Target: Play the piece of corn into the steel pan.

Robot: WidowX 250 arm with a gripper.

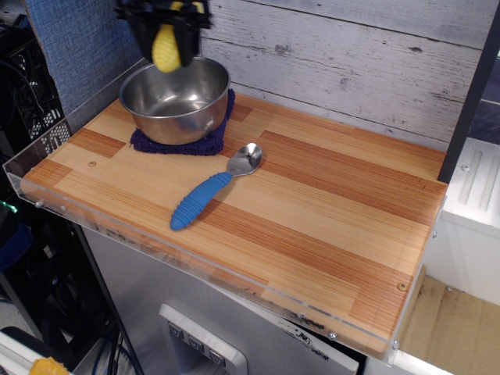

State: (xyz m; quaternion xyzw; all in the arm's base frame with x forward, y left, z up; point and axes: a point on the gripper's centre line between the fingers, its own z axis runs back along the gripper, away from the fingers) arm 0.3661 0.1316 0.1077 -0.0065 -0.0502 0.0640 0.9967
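Note:
The steel pan (176, 98) is a round shiny bowl standing on a dark purple knitted cloth (168, 144) at the back left of the wooden board. My gripper (166, 31) is at the top edge of the view, directly above the pan's back rim. It is shut on the piece of corn (166, 48), a bright yellow cob that hangs upright from the fingers, its lower end just above the pan's opening. The arm above the gripper is cut off by the frame's top edge.
A spoon with a blue ribbed handle (205, 195) lies diagonally in front of the pan. The board (312, 211) has a clear acrylic rim (47, 148) along its left and front edges. A grey plank wall (351, 62) stands behind.

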